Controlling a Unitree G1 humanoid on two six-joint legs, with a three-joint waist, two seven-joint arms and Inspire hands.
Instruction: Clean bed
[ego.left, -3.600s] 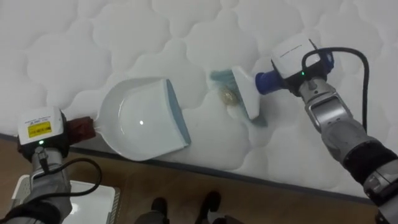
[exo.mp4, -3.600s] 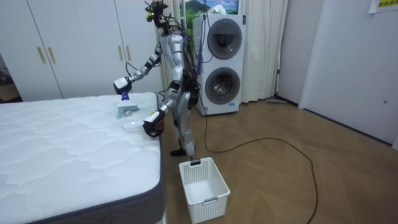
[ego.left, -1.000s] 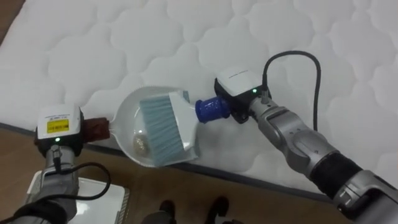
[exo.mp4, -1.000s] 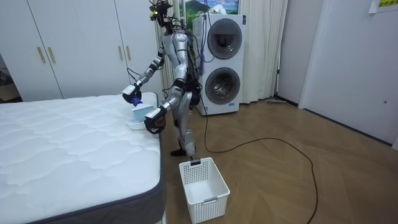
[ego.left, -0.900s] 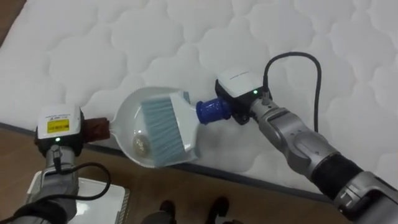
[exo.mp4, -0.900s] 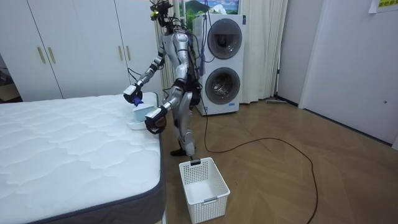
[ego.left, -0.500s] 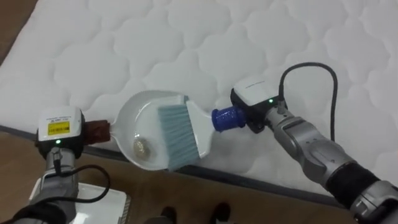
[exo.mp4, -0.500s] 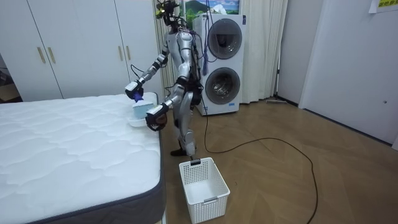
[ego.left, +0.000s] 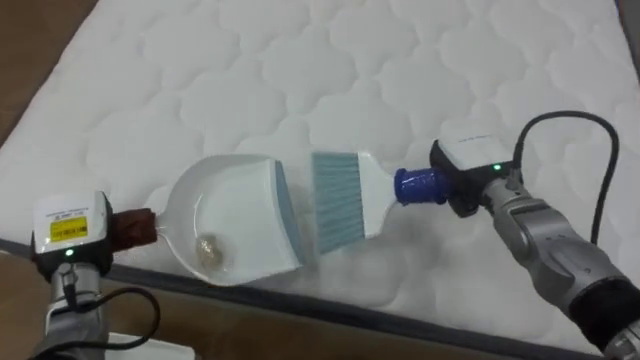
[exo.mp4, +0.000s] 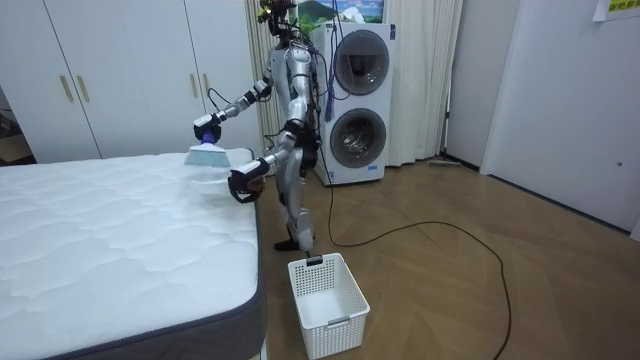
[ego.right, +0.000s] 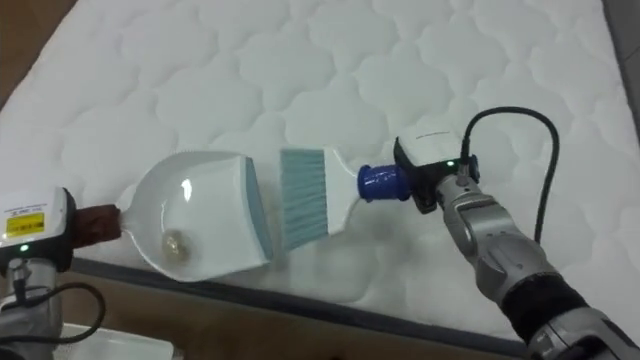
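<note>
A white dustpan (ego.left: 232, 215) with a blue lip is held above the quilted mattress (ego.left: 400, 60) near its edge, mouth turned right. A small yellowish scrap (ego.left: 207, 246) sits inside it. My left hand (ego.left: 68, 232) at the lower left is shut on the pan's brown handle (ego.left: 132, 228). Just right of the pan's lip hangs a white brush (ego.left: 338, 197) with teal bristles, outside the pan. My right hand (ego.left: 470, 188) grips its blue handle (ego.left: 417, 186). In the room view I stand at the bed's corner, brush (exo.mp4: 208, 153) held over the mattress.
The mattress edge (ego.left: 300, 305) runs along the bottom of the eye view, with wooden floor below it. A white laundry basket (exo.mp4: 328, 290) stands on the floor beside the bed. Two stacked washing machines (exo.mp4: 356, 100) are behind me, white wardrobes (exo.mp4: 100, 70) at the back.
The scrap, earlier on the mattress by the brush, was swept into the pan. The brush has since drawn back right, out of the pan. My head view shifted.
</note>
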